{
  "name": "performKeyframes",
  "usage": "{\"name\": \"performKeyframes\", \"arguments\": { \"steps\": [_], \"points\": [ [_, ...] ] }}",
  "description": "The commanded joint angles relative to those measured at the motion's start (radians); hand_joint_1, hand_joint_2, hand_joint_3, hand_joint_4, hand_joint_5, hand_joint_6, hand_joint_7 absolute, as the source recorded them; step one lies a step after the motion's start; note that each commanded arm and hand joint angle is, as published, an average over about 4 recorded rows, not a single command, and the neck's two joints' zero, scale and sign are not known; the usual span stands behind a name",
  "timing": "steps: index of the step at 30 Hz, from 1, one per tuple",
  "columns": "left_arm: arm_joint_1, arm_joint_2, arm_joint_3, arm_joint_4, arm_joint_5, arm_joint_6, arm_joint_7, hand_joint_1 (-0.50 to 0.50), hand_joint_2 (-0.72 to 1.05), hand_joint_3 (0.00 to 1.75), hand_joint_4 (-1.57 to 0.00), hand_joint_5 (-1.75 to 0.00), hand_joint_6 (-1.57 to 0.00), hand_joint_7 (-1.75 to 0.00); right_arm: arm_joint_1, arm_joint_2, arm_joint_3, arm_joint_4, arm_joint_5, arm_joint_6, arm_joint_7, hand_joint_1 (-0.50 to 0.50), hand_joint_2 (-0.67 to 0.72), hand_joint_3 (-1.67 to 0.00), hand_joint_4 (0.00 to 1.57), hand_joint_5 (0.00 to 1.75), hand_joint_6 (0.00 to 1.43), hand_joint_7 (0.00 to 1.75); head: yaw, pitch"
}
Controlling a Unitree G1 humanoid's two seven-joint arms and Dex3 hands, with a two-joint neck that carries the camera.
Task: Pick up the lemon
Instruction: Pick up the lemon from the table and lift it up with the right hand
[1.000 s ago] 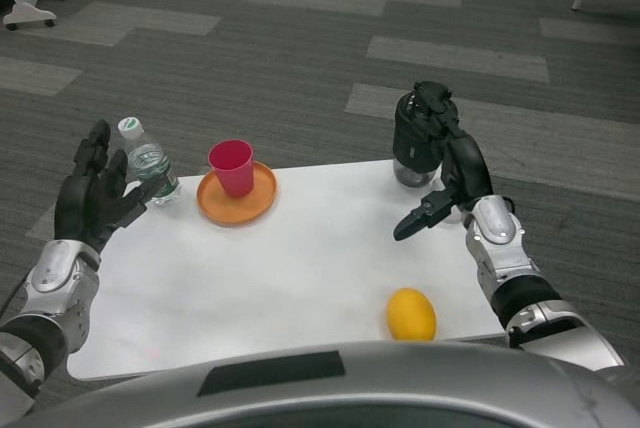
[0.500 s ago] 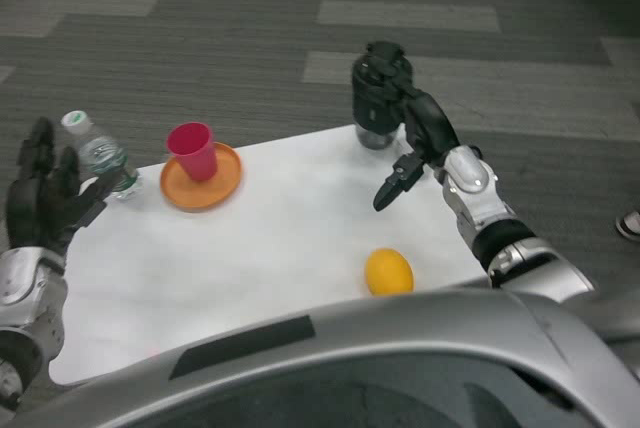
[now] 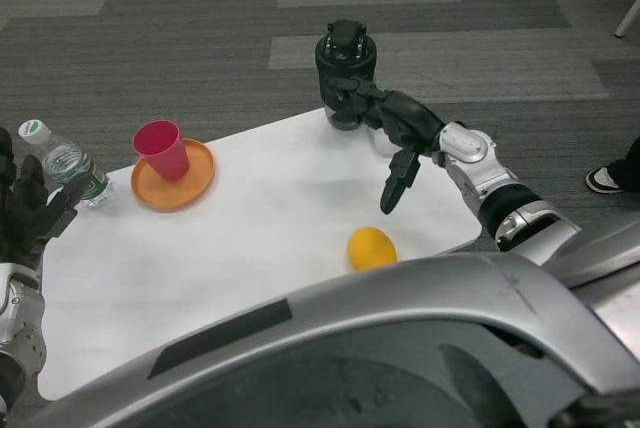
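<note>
Red cup (image 3: pixel 162 147) on orange plate (image 3: pixel 195 184); water bottle (image 3: pixel 62 162)

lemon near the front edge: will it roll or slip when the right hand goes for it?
Probably rolls: the lemon is rounded and lies free on the smooth white table, close to its near edge, so a nudge could send it off. Its skin looks smooth, so it might slip from a light pinch. The right hand, now by the dark jar, likely needs a wrapping grasp.

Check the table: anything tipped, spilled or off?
Nothing tipped or spilled. The cup stands upright on the plate, the bottle and dark jar are upright. Only the lemon lies close to the table's near edge.
</note>
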Motion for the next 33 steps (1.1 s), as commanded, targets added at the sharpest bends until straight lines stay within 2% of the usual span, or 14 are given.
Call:
{"name": "performKeyframes", "arguments": {
  "steps": [1, 5, 6, 10, 13, 15, 16, 20, 23, 27, 33],
  "points": [
    [-0.024, 0.012, 0.003, 0.0, 0.003, 0.009, -0.004, 0.5, 0.78, 0.02, 0.0, 0.0, 0.0, 0.0, 0.018, -0.02, 0.008, -0.01, 0.003, 0.018, 0.025, 0.21, 0.12, -0.24, 0.0, 0.87, 0.0, 0.14, -0.002, 0.001],
    [-0.03, 0.012, 0.003, 0.0, 0.007, 0.013, -0.003, 0.5, 0.78, 0.07, 0.0, 0.0, 0.0, 0.0, 0.037, -0.028, 0.042, -0.004, 0.003, 0.026, 0.049, 0.19, 0.09, -0.26, 0.0, 0.95, 0.0, 0.14, -0.012, 0.005],
    [-0.032, 0.012, 0.002, 0.0, 0.008, 0.014, -0.003, 0.5, 0.78, 0.09, 0.0, 0.0, 0.0, 0.0, 0.041, -0.029, 0.056, 0.0, 0.003, 0.027, 0.052, 0.18, 0.09, -0.28, 0.0, 0.92, 0.0, 0.14, -0.012, 0.006],
    [-0.04, 0.011, -0.004, 0.002, 0.011, 0.017, -0.004, 0.5, 0.78, 0.09, 0.0, 0.0, 0.0, 0.0, 0.063, -0.024, 0.078, 0.032, 0.003, 0.026, 0.053, 0.17, -0.02, -0.32, 0.0, 0.63, 0.0, 0.07, -0.008, 0.006],
    [-0.044, 0.011, -0.008, 0.003, 0.011, 0.019, -0.005, 0.5, 0.78, 0.07, 0.0, 0.0, 0.0, 0.0, 0.082, -0.021, 0.078, 0.038, 0.003, 0.025, 0.053, 0.17, -0.03, -0.32, 0.0, 0.65, 0.0, 0.07, -0.011, 0.004],
    [-0.045, 0.011, -0.01, 0.004, 0.01, 0.02, -0.006, 0.5, 0.78, 0.04, 0.0, 0.0, 0.0, 0.0, 0.095, -0.023, 0.076, 0.04, 0.003, 0.025, 0.054, 0.17, -0.03, -0.36, 0.0, 0.56, 0.0, 0.07, -0.009, 0.001],
    [-0.046, 0.011, -0.011, 0.005, 0.01, 0.021, -0.006, 0.5, 0.78, 0.04, 0.0, 0.0, 0.0, 0.0, 0.102, -0.025, 0.075, 0.042, 0.003, 0.025, 0.054, 0.17, -0.02, -0.38, 0.0, 0.53, 0.0, 0.07, -0.009, 0.0],
    [-0.046, 0.011, -0.012, 0.006, 0.011, 0.021, -0.006, 0.5, 0.78, 0.09, 0.0, 0.0, 0.0, 0.0, 0.125, -0.027, 0.051, 0.068, 0.003, 0.025, 0.058, 0.18, 0.09, -0.38, 0.0, 0.68, 0.0, 0.07, -0.008, -0.002],
    [-0.046, 0.011, -0.012, 0.006, 0.011, 0.021, -0.006, 0.5, 0.78, 0.09, 0.0, 0.0, 0.0, 0.0, 0.133, -0.027, 0.048, 0.092, 0.003, 0.025, 0.064, 0.21, 0.12, -0.32, 0.0, 0.68, 0.0, 0.07, -0.003, -0.001],
    [-0.044, 0.012, -0.012, 0.005, 0.008, 0.021, -0.006, 0.5, 0.78, 0.09, 0.0, 0.0, 0.0, 0.0, 0.14, -0.025, 0.047, 0.121, 0.003, 0.026, 0.07, 0.21, 0.2, -0.32, 0.0, 0.68, 0.0, 0.07, -0.006, -0.003],
    [0.002, 0.04, 0.027, -0.018, 0.007, 0.012, -0.016, 0.5, 0.72, 0.09, 0.0, 0.0, 0.0, 0.0, 0.129, -0.017, 0.097, 0.191, 0.003, 0.027, 0.078, 0.21, 0.22, -0.32, 0.0, 0.68, 0.0, 0.07, -0.013, -0.002]
  ]
}}
